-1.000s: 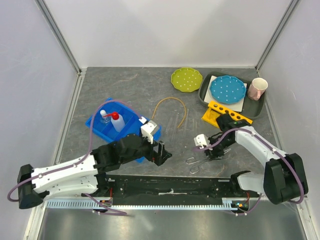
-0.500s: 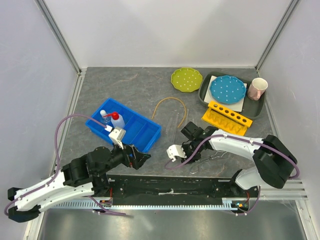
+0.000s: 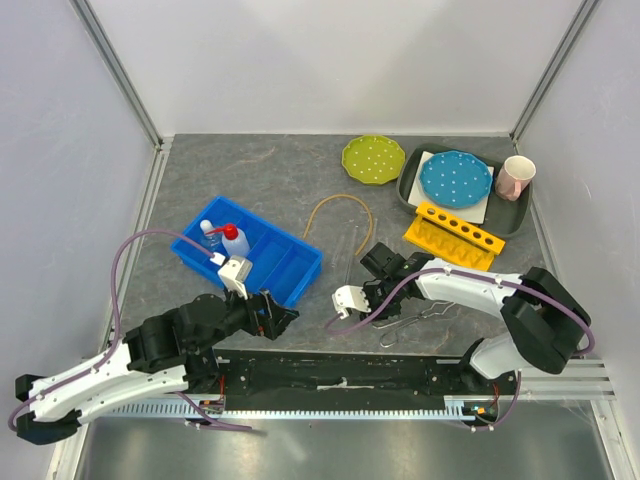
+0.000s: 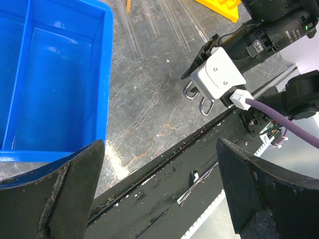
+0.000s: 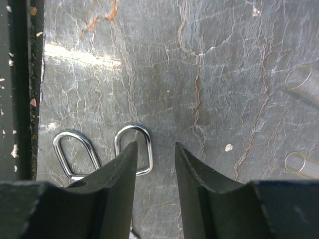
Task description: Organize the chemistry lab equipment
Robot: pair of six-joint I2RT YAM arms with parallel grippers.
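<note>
At the left of the table a blue divided bin [image 3: 292, 262] sits at an angle. The small clear squeeze bottle with the red nozzle cap [image 3: 236, 245] stands upright in its left end compartment, and the tiny clear stoppered flask [image 3: 210, 236] is just beside it in the same compartment. The bin's other compartments, seen from the left wrist, hold nothing.

The left gripper [image 4: 159, 149] hangs just off the bin's near right corner, over the bare stone top and the black rail. Its fingers [image 4: 75, 189] are spread wide with nothing between them.

Further right, the tan rubber tube [image 3: 340, 197] lies in an open arch on the table. The thin clear glass tubes [image 3: 350, 245] lie flat just beside its right leg.

The right gripper [image 5: 154, 145] reaches in low from the right, pointing down and to the left. Its fingers [image 5: 117, 179] are a narrow gap apart and pinch nothing. The metal wire tongs [image 5: 133, 126] lie flat on the table, and one of their two loop handles shows just past the fingertips. I cannot tell whether the fingers touch the wire.

Behind that arm is a yellow tube rack [image 3: 455, 228]. Beyond it a green dotted plate [image 3: 373, 160] lies on the table. A blue dotted plate [image 3: 455, 178] and a pink cup [image 3: 515, 177] sit in a dark tray [image 3: 512, 218].
</note>
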